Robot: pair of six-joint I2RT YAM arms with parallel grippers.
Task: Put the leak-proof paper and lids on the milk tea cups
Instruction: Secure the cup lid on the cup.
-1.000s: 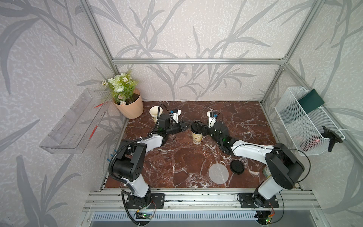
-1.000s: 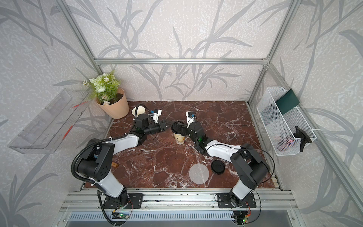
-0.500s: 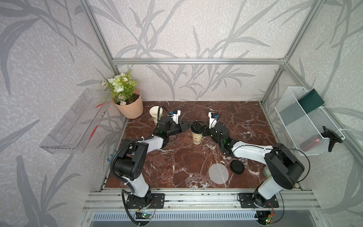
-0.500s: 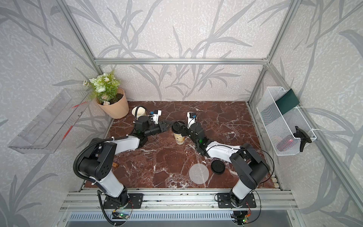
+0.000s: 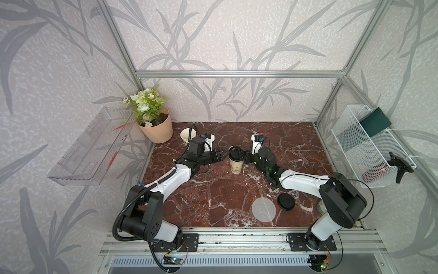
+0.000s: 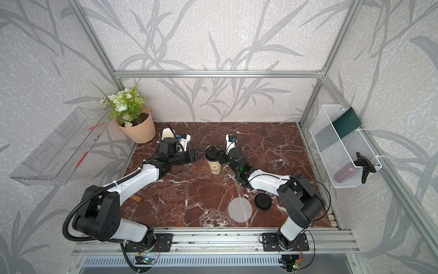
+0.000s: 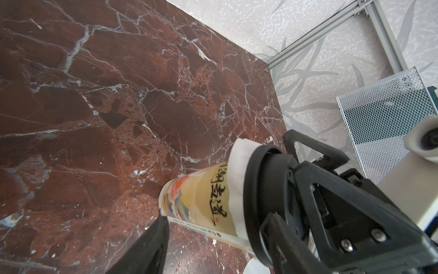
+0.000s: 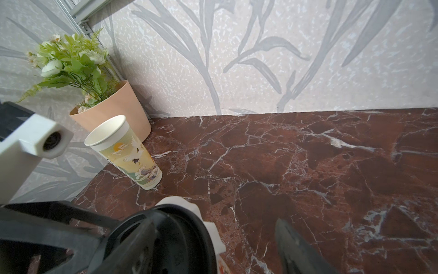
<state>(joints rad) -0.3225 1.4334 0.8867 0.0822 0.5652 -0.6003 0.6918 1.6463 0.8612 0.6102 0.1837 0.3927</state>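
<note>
One milk tea cup (image 5: 235, 166) stands mid-table with a black lid (image 5: 235, 151) on it. Leak-proof paper (image 7: 237, 170) is crimped under that lid. My left gripper (image 5: 221, 154) is open just left of the cup's top, and both of its fingers (image 7: 147, 249) show in the left wrist view. My right gripper (image 8: 220, 239) is open around the lid from the right, with one finger (image 8: 298, 251) standing clear of it. The other cup (image 8: 123, 151) stands uncovered beside the flower pot. A second paper disc (image 5: 263, 210) lies flat near the front edge.
A loose black lid (image 5: 286, 201) lies beside the flat disc. A peach flower pot (image 5: 156, 129) fills the back left corner. A white mesh basket (image 5: 369, 151) hangs on the right wall and a clear shelf (image 5: 87, 147) on the left wall.
My left gripper's jaws have widened beside the lidded cup. The right arm has hardly moved.
</note>
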